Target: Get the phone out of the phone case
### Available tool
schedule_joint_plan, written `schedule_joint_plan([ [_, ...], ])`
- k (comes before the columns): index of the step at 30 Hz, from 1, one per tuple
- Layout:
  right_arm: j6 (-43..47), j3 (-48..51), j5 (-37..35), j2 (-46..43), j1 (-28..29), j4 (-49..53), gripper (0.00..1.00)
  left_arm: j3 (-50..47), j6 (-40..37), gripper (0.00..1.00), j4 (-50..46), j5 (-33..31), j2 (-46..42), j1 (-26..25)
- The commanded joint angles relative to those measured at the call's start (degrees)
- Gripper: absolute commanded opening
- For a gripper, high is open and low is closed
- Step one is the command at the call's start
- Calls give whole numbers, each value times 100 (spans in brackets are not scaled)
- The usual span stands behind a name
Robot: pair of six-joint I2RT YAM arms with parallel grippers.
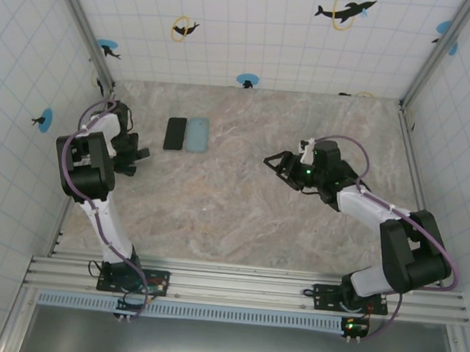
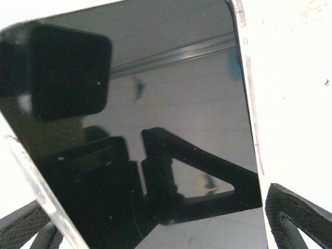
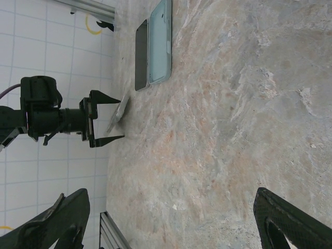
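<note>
Black phone (image 1: 174, 134), pale blue phone case (image 1: 196, 135), beige-pink marbled table (image 1: 239, 218); white grid-tiled walls (image 1: 254, 46) patterned with black dolphins (image 1: 346, 10).

No legible text, label, brand or number found. Phone (image 1: 174, 133) and phone case (image 1: 196, 135): no readable markings. Dolphin stickers (image 1: 346, 9) on the walls (image 1: 255, 38): pictorial, no lettering.

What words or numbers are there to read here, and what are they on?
None can be read.
The phone is plain black, with no text showing.
The case is plain light blue, with no label.
The walls have dolphin stickers, which are pictures without letters.
</note>
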State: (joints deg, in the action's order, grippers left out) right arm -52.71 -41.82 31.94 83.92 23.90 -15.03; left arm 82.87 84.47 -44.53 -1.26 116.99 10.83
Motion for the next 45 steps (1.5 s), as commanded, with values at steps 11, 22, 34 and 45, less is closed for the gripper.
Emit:
schedule_joint_plan([
  [11, -165, 60, 225, 287, -25, -499, 83, 118, -44, 98, 46, 12, -27, 82],
  [22, -157, -19, 295, 380, -34, -457, 82, 64, 204, 98, 222, 135, 247, 105],
  [34, -255, 78, 418, 337, -114, -478, 82, 411, 492, 98, -131, 506, 719, 162],
  [45, -494, 126, 510, 433, -122, -716, 82, 803, 528, 97, -502, 739, 1061, 157],
])
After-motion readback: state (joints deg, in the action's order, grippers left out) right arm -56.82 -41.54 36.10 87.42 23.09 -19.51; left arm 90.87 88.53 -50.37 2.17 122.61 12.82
